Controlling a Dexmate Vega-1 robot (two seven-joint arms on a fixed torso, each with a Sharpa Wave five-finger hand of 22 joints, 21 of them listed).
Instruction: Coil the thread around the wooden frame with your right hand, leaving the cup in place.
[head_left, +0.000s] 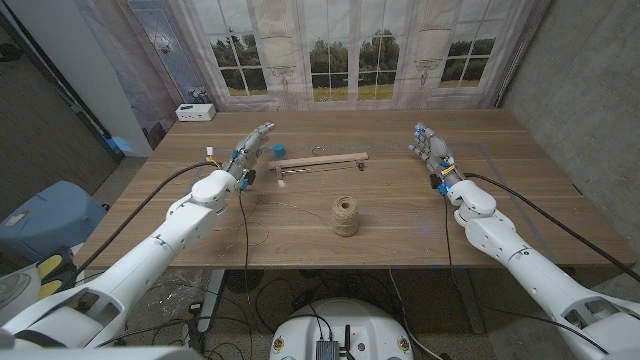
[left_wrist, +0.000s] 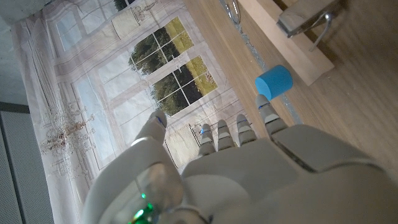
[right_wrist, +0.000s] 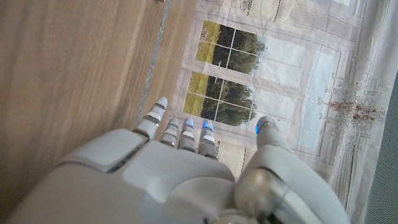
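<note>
Nearest my side of the table (head_left: 420, 235) sits the spool of thread (head_left: 346, 216), untouched, a loose strand trailing left from it. Beyond lies the wooden frame (head_left: 318, 161), with the blue cup (head_left: 277, 150) just past its left end, near my left hand (head_left: 252, 148). Both hands hold nothing, fingers apart — my right hand (head_left: 432, 150) waits well right of the frame. I judge coiling not yet begun; next, my right must reach in for the thread.

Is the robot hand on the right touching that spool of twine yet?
Apart. In the head view the right robot hand stands near the table's far right side, with bare wood between it and the spool of twine in the middle.
</note>
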